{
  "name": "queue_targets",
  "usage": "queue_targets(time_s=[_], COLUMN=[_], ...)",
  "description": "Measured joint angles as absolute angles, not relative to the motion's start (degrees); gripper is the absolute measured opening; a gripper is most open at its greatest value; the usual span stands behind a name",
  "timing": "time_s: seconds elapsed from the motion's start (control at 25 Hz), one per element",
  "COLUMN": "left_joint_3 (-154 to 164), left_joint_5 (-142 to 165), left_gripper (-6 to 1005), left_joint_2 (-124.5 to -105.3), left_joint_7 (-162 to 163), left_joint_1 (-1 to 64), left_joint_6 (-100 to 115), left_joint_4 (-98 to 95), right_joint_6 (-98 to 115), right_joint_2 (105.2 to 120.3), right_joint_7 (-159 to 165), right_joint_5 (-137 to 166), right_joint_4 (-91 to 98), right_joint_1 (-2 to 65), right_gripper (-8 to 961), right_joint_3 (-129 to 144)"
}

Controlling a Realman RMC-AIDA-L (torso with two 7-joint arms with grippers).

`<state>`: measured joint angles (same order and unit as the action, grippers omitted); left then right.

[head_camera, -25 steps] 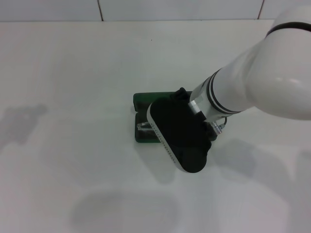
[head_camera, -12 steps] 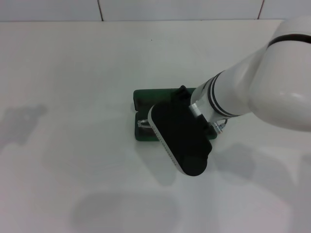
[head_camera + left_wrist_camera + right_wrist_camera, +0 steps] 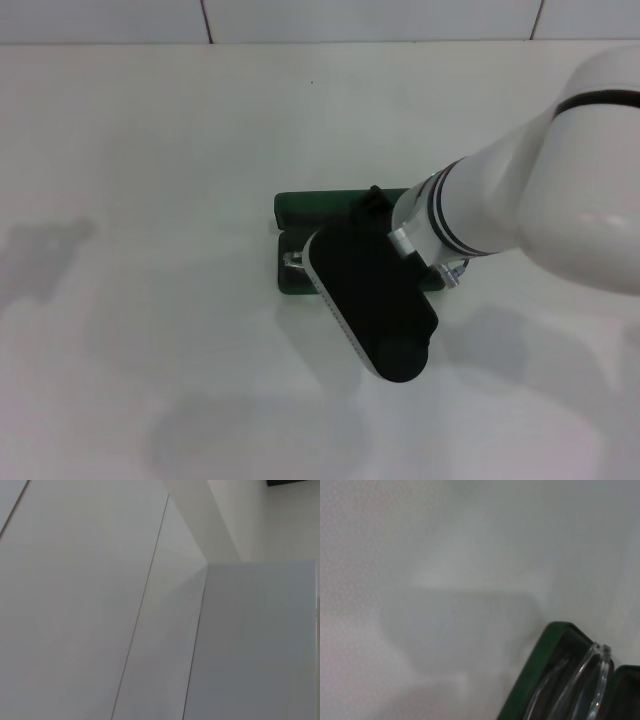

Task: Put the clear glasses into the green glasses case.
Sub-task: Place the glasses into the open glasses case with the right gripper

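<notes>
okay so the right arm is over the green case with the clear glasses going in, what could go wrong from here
1. In the right wrist view, part of the clear glasses seems to rise above the rim of the green glasses case, so the lid might not close on them.
2. The right gripper hangs right over the open case and hides most of it from the head view; a snagged frame could come out with it, or the case might slide.

Right tool [image 3: 375, 240] low, over green glasses case [image 3: 300, 208].
</notes>
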<state>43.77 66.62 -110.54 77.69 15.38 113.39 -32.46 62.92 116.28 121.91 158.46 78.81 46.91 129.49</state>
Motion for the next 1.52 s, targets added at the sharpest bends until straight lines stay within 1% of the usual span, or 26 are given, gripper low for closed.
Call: queue_targets(time_s=[0.56, 1.52], left_joint_3=[44.06, 44.10], left_joint_5=[66.62, 66.62], left_gripper=[49, 48], left_joint_2=[-110.65, -110.74], left_joint_7=[77.54, 77.52], left_joint_1=[14.94, 14.41], left_joint_6=[114.05, 114.10], left_joint_4=[-32.47, -32.78], right_joint_6=[64.74, 67.88], right_joint_2=[116.27, 116.28], right_joint_7=[125.86, 126.57], right_joint_5=[164.07, 162.19], right_joint_4=[82.68, 85.88], right_joint_1=[44.36, 44.63], right_gripper=[302, 304], right_joint_3=[131.74, 128.40])
